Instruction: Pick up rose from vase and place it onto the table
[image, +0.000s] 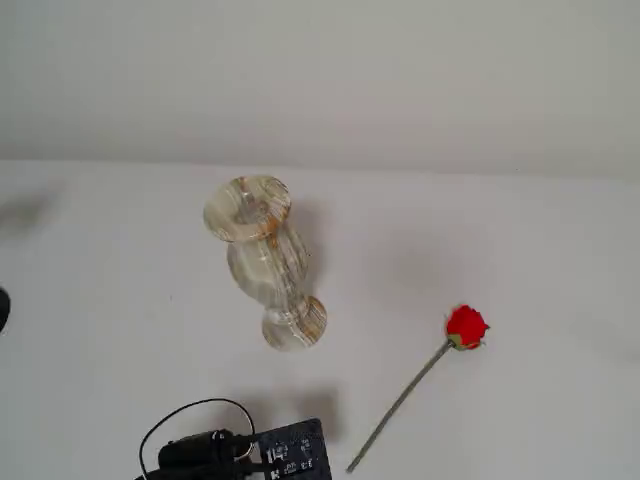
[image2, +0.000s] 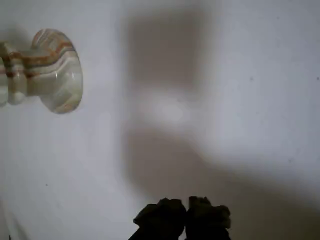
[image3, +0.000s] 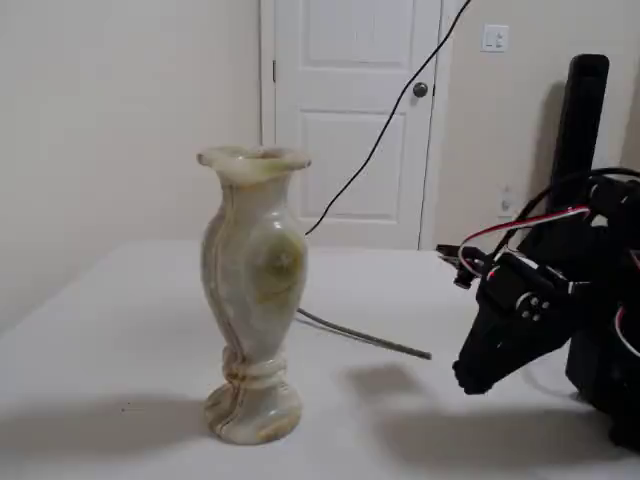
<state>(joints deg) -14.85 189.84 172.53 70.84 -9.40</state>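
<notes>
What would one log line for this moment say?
rose: lying on table, outside vase | vase: upright, empty | gripper: shut, empty, above table

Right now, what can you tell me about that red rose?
The rose lies flat on the white table, out of the vase and apart from it, to the vase's right in a fixed view. Its small bright red bloom tops a long, thin grey-green stem slanting down-left. Nothing grips it; only the table touches it.
</notes>
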